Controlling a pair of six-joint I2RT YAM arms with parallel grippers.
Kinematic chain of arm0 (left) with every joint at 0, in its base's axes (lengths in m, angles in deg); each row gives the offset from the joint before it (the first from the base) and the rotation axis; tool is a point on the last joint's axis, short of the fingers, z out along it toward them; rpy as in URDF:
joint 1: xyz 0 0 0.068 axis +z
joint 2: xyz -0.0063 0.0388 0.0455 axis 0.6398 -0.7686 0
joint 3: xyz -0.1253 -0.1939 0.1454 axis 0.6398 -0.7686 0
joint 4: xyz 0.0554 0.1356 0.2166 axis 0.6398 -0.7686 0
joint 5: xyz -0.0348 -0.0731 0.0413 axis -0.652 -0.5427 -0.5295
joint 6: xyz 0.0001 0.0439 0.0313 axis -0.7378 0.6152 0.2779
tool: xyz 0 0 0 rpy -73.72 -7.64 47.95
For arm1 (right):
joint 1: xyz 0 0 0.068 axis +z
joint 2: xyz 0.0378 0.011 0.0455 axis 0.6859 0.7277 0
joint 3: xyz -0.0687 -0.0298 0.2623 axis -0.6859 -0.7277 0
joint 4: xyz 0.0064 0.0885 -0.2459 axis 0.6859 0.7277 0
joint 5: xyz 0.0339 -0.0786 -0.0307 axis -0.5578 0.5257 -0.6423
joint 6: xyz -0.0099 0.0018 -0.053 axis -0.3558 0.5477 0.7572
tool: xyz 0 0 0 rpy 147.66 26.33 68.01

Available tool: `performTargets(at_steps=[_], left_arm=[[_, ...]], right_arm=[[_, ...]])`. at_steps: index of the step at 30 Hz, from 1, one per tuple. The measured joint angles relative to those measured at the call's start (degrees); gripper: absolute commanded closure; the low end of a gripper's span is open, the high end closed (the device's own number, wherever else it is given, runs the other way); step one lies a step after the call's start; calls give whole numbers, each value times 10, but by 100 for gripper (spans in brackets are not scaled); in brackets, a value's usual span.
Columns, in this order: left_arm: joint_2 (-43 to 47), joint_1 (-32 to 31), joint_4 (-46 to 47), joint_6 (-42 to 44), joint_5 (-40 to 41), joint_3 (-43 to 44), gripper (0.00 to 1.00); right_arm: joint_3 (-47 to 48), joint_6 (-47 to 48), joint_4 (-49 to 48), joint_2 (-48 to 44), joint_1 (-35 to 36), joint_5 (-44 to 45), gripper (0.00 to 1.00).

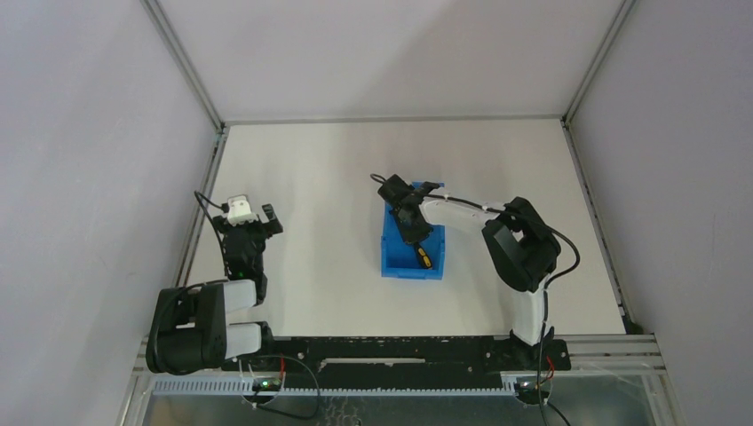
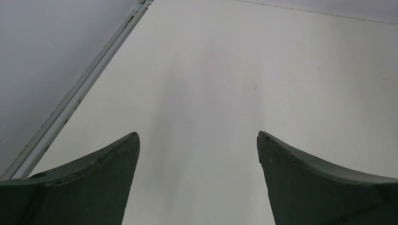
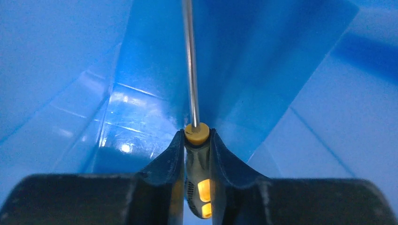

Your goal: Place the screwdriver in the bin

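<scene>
Screwdriver (image 3: 196, 133) tight by its handle between right fingers (image 3: 164, 168), shaft inside bin (image 3: 291, 70); left fingers (image 2: 94, 183) apart.

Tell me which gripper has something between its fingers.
The right gripper: its fingers press the screwdriver handle inside the bin. The left gripper stands open, only table between its fingers.

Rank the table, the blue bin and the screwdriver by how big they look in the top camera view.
1. The table, by far the largest.
2. The bin.
3. The screwdriver, the smallest; only its yellow-and-black handle shows, inside the bin, so its full length is unsure here.
</scene>
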Motion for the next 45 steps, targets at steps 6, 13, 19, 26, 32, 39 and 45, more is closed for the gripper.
performTargets(at_steps=[6,13,19,26,32,39,45], left_arm=[[0,0,0,0,0,0,0],[0,0,0,0,0,0,0],[0,0,0,0,0,0,0],[0,0,0,0,0,0,0],[0,0,0,0,0,0,0],[0,0,0,0,0,0,0],[0,0,0,0,0,0,0]], right_arm=[[-4,-15,-6,-1,9,15,51],[-5,-23,-5,-107,15,22,27],[-5,-21,-8,-265,9,39,0],[-93,-8,-73,-449,-61,57,0],[-306,-10,-168,-639,-133,69,0],[-567,-32,-280,-840,-179,102,0],[-670,-68,-293,-943,-198,137,0]])
